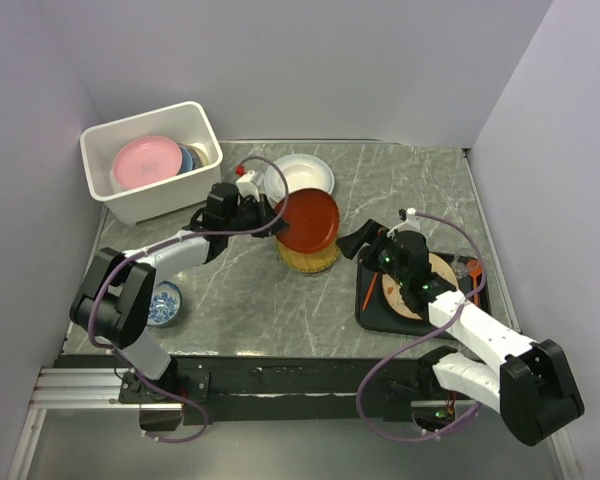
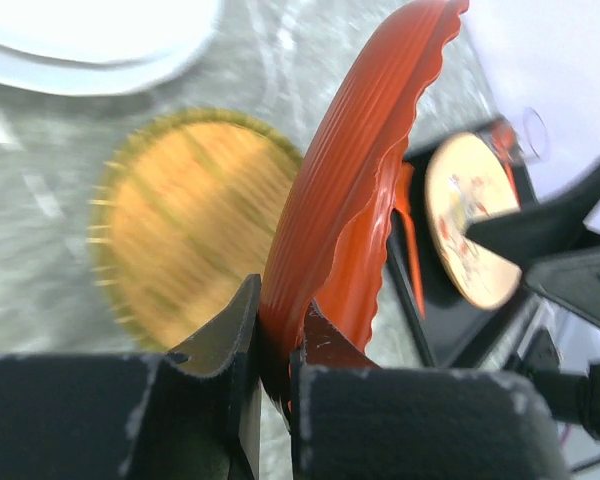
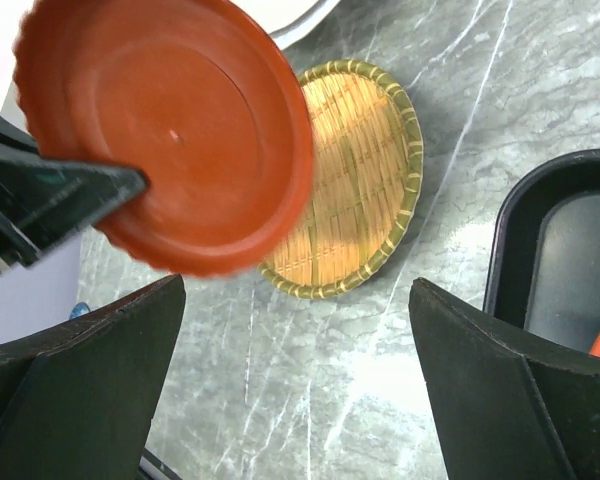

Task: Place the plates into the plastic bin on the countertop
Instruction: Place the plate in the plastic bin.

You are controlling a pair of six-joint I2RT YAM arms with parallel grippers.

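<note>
Transfer step: left pincer (image 2: 275, 330) clamped on rim of red-orange plate (image 2: 350, 180), held tilted above woven yellow plate (image 2: 190, 220). Next, probably: swing to plastic bin (image 1: 140, 112) at far left, clear tall wall, lay onto pink plate (image 1: 145, 160) inside. Right pincer (image 3: 300, 380) spread, empty, by black tray (image 1: 380, 318). White plate (image 1: 305, 172) on bench (image 1: 280, 310) beside path; no visible block.

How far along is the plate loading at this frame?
Done: pink round plate and light blue plate lie in the white plastic bin. In hand: left gripper clamps the red-orange scalloped plate, lifted. Left: woven yellow plate, white plate, cream plate on the black tray.
</note>
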